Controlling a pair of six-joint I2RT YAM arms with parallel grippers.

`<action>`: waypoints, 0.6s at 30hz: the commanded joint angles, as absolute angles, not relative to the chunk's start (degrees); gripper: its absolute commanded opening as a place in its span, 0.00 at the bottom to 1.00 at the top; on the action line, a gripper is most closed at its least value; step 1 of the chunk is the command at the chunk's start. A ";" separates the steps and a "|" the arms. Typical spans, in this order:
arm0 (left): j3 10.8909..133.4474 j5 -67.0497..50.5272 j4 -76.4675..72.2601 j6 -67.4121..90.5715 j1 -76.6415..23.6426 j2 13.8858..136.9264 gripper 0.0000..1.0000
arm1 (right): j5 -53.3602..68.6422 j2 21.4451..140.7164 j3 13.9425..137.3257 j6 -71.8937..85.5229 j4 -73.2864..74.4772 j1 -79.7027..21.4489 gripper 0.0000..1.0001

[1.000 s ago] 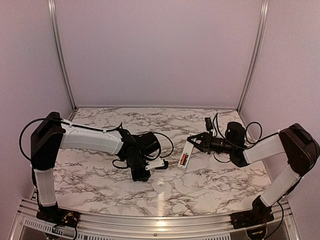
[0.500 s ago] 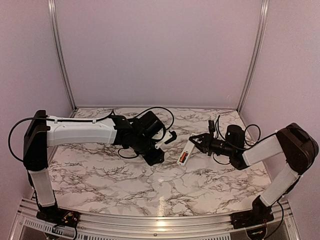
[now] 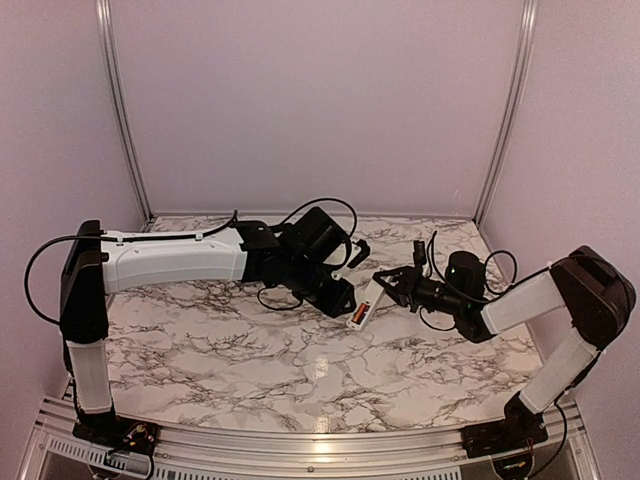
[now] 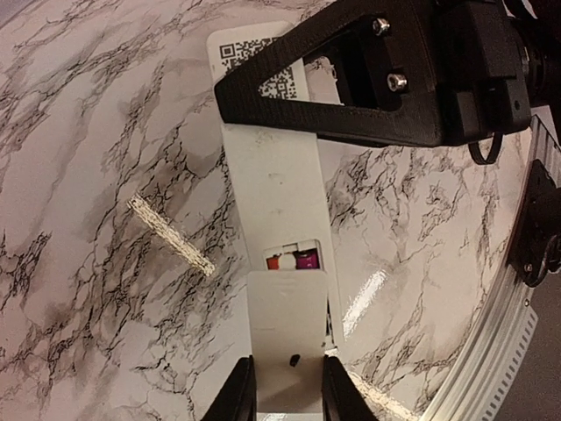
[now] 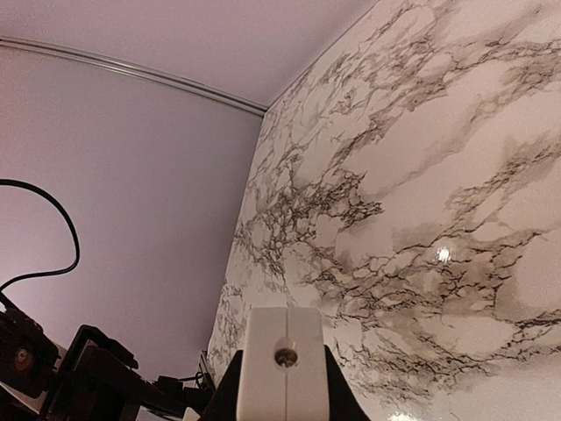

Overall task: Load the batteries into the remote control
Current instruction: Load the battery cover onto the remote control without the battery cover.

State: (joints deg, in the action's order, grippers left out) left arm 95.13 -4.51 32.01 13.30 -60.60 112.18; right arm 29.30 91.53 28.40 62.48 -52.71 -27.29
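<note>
Pinching the battery cover (image 4: 287,329), the left gripper (image 4: 287,396) faces straight along the remote control (image 4: 272,193), whose far end the right gripper (image 5: 282,390) clamps; batteries (image 4: 291,260) sit between.

battery cover (image 4: 287,324) is hiding most of both batteries (image 4: 304,260); right gripper (image 3: 388,284) is blocking the remote control's (image 4: 276,189) far end
</note>
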 commanded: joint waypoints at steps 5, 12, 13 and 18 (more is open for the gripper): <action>99.26 -7.54 36.71 16.37 -60.82 116.72 0.11 | 26.85 91.95 30.41 62.27 -54.61 -29.34 0.00; 101.12 -7.67 39.60 15.86 -60.89 118.70 0.10 | 25.79 92.01 31.11 61.23 -53.78 -30.39 0.00; 101.28 -7.32 39.96 15.90 -60.86 118.92 0.10 | 25.70 92.02 31.11 61.19 -53.79 -30.52 0.00; 102.51 -6.19 41.52 15.74 -60.91 120.17 0.09 | 25.29 91.85 31.50 60.76 -53.36 -30.91 0.00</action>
State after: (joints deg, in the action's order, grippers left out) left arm 100.57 -6.98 38.50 15.70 -60.60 118.02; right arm 26.39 91.61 29.15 61.65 -52.90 -30.00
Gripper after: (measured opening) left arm 0.242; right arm 0.168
